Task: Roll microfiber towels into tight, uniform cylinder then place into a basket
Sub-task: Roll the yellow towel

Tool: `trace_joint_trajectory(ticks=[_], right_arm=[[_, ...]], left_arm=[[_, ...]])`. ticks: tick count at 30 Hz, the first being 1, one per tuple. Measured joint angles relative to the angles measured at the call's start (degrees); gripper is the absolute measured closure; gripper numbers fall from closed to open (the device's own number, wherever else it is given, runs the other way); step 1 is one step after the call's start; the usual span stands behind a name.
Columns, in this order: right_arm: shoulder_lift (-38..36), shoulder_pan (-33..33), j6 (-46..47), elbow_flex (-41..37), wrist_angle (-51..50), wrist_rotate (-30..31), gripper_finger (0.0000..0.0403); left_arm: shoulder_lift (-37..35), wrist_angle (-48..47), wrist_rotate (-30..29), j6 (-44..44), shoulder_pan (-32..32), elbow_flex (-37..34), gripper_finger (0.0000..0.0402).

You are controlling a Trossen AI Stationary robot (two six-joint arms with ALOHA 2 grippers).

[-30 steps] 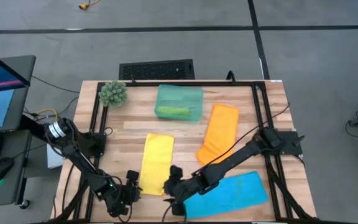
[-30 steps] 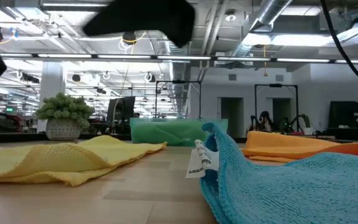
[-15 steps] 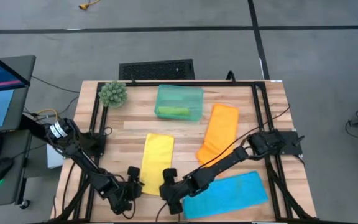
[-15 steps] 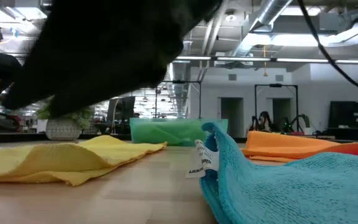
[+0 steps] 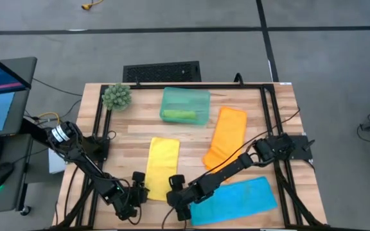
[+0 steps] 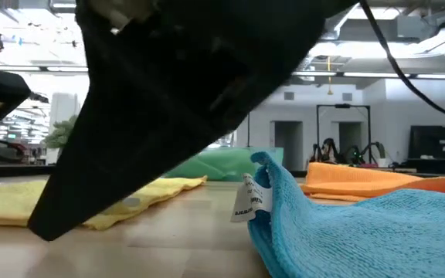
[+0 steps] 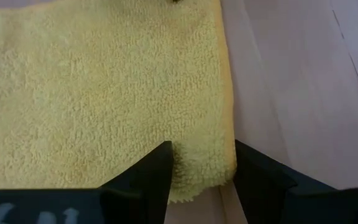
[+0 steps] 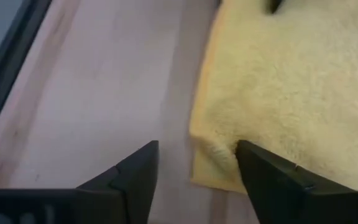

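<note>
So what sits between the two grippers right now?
The yellow towel's near edge, seen in the high view: left gripper and right gripper stand open at its two near corners.

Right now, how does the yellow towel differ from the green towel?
The yellow towel lies flat and unrolled on the table; the green towel is a rolled cylinder. The green one sits inside the basket; the yellow one lies outside it, with the open left gripper and right gripper at its near corners.
</note>
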Motion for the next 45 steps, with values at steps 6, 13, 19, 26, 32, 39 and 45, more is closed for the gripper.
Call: trace_joint_trajectory(ticks=[6, 13, 19, 26, 32, 39, 45], right_arm=[[0.47, -0.87, 1.38, 0.09, 0.08, 1.56, 0.0224], [1.02, -0.92, 1.46, 0.16, 0.43, 1.98, 0.0336], [0.49, -0.99, 7.31, 0.02, 0.39, 1.24, 0.0393], [0.58, 0.15, 18.96, -0.20, 3.52, -0.36, 0.0379], [0.69, 1.62, 27.25, -0.26, 6.02, -4.23, 0.0394], [0.69, 1.88, 37.72, -0.26, 6.46, -4.61, 0.0387], [0.69, 1.88, 46.07, -0.22, 9.92, -5.19, 0.0392]], left_arm=[[0.04, 0.04, -0.34, -1.14, -0.01, -0.02, 0.0249], [0.07, 0.07, -0.55, -2.98, -0.01, -0.04, 0.0249], [-0.01, 0.00, 0.39, -5.50, -0.01, -0.04, 0.0249], [-1.64, -3.15, 4.71, -4.78, -0.41, 1.94, 0.0249], [-2.94, -6.85, 5.58, -3.42, -1.33, 3.98, 0.0249], [-2.95, -8.19, 3.59, -4.12, -3.54, 4.13, 0.0249], [-2.95, -8.13, 0.44, -1.44, -4.64, 4.15, 0.0249]])
